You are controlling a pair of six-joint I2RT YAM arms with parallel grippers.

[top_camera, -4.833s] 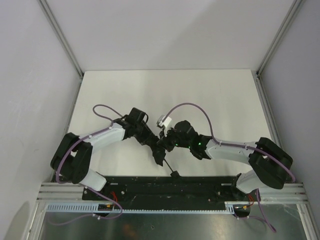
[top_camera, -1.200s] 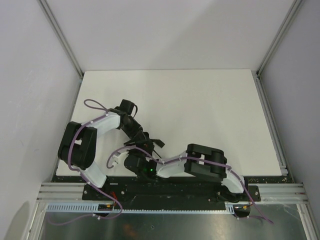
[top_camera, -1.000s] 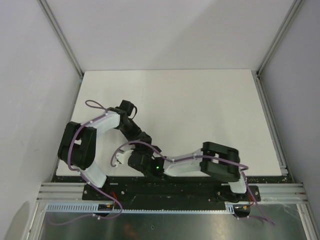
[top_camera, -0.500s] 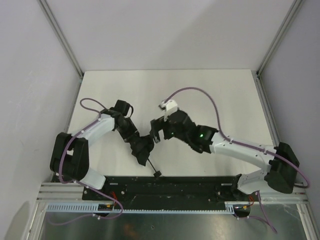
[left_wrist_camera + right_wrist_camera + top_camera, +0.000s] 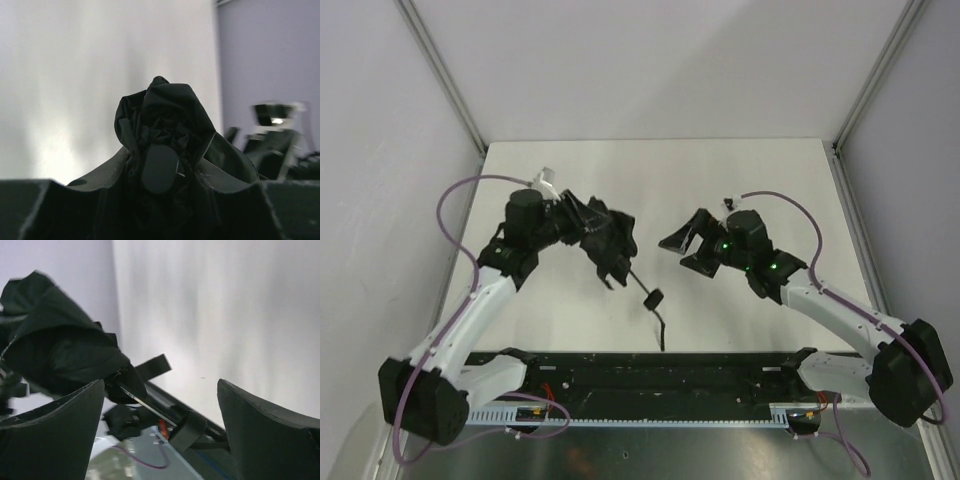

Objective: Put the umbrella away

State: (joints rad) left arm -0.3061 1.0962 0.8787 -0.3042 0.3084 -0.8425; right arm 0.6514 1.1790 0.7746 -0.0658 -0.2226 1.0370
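The umbrella (image 5: 608, 240) is a crumpled black fabric bundle held above the table. Its thin shaft slopes down to the handle (image 5: 653, 297), and a cord (image 5: 663, 330) dangles below. My left gripper (image 5: 582, 232) is shut on the fabric end. In the left wrist view the folds (image 5: 161, 112) bulge out between the fingers, around a dark oval cap (image 5: 159, 168). My right gripper (image 5: 686, 246) stands open to the right of the umbrella, apart from it. The right wrist view shows the fabric (image 5: 55, 350), shaft (image 5: 146, 403) and handle (image 5: 187, 430) beyond its spread fingers (image 5: 272, 435).
The white table (image 5: 760, 180) is walled on three sides by pale panels. A black rail (image 5: 650, 372) with both arm bases runs along the near edge. Purple cables loop off both arms.
My left arm has lifted the umbrella up and away from the near edge. The right arm has swung from the left front to the right and now stands clear of the umbrella.
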